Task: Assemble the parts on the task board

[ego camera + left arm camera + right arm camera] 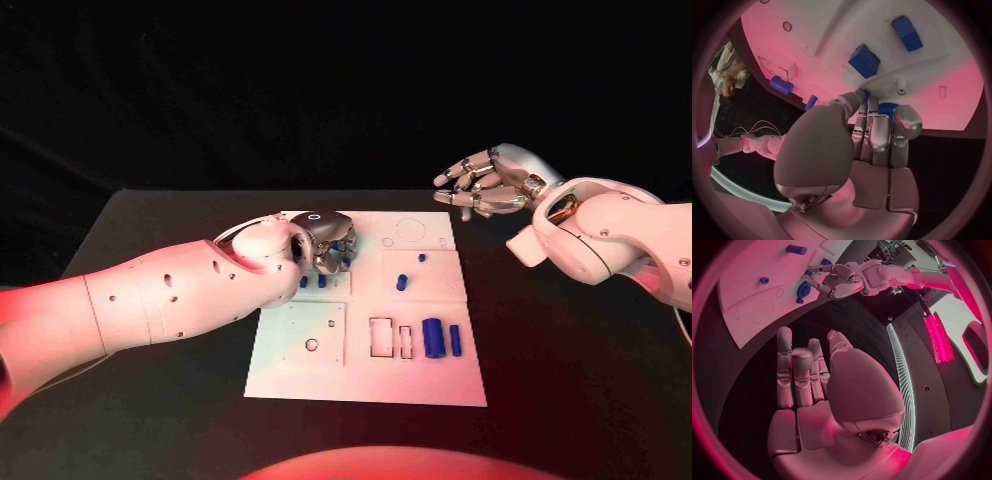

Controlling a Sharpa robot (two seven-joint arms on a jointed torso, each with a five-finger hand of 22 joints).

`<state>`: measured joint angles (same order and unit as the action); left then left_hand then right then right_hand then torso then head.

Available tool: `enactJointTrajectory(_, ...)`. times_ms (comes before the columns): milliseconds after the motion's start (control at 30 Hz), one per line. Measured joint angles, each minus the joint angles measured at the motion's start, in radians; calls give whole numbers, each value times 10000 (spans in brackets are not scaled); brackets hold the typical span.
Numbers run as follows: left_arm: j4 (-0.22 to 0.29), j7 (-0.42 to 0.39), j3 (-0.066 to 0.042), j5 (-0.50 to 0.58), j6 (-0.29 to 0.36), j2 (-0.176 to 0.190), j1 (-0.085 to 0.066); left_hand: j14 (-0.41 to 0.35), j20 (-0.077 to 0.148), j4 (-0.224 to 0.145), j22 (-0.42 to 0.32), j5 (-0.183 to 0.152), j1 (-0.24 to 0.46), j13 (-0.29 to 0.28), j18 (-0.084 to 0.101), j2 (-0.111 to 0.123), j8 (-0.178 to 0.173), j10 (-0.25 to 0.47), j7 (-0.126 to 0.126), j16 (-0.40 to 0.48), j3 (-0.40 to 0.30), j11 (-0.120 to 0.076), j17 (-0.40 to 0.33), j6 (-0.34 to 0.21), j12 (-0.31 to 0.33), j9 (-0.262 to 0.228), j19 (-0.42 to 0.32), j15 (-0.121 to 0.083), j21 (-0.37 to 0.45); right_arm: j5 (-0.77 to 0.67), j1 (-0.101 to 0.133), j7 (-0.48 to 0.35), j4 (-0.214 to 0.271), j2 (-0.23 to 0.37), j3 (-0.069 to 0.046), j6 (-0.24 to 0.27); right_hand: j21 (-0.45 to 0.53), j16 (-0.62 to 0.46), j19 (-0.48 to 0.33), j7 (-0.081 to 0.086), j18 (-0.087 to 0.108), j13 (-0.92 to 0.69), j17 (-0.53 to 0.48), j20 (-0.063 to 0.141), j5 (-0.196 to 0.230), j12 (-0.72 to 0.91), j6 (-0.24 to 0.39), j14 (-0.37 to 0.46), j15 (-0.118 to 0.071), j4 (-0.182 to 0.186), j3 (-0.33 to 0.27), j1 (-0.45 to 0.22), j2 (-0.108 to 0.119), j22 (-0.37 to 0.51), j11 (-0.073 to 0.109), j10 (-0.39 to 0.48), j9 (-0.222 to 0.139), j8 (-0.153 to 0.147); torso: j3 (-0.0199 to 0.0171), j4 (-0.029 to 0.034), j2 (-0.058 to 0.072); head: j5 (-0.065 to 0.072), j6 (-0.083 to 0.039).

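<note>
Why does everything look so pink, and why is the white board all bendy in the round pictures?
Head view: reddish light falls on the left arm, while the task board looks pale and its edges run straight. Left wrist view: pink light washes the board and the left hand, and the fisheye lens bends the board's edges. Right wrist view: strong magenta light covers the right hand; the board curves too.

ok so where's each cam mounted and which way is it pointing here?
Head view: on the robot's head, looking down at the task board; both white arms show, left hand on the board, right hand off it.
Left wrist view: behind the left hand, facing the board and blue parts.
Right wrist view: behind the right hand, fingers apart over the black table, facing the board.
Shared: head and right wrist views both show the left hand at the board.
</note>
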<state>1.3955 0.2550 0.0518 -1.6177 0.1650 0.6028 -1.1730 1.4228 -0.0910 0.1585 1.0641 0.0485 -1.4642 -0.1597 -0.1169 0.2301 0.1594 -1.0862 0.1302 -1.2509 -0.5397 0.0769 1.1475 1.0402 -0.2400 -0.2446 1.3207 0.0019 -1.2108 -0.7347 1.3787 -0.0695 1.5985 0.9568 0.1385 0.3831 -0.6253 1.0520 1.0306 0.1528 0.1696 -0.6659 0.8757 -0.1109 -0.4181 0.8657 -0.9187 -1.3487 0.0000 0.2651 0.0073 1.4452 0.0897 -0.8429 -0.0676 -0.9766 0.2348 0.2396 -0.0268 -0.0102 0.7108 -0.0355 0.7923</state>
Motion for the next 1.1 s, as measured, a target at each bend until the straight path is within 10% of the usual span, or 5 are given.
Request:
enactJointTrajectory(867, 144, -46, -36, 252, 54, 187, 44, 198, 125, -531, 752, -3, -332, 103, 154, -331, -95, -891, -54, -339, -524, -105, 189, 622, 457, 87, 269, -127, -604, 0, 0, -1, -17, -11, 0, 0, 0, 0, 0, -2, 0, 12, 12, 0, 0, 0, -2, 0, 0, 0, 0, 0, 0, -1, 0, 0, -1, 39, 6, 7, -14, 7, -78)
enactJointTrajectory(1100, 516, -48, -244, 449, 222, 505, 51, 198, 95, -531, 811, -3, -259, 129, 155, -306, -133, -892, -34, -339, -525, -106, 153, 641, 519, 108, 299, -127, -654, 0, -3, -7, -70, -36, 0, 0, 0, 0, 0, -3, 0, 12, 11, 0, 0, 0, -3, 0, 0, 0, 0, 0, 0, -1, 0, 0, 0, 39, 12, 26, -27, 1, -148)
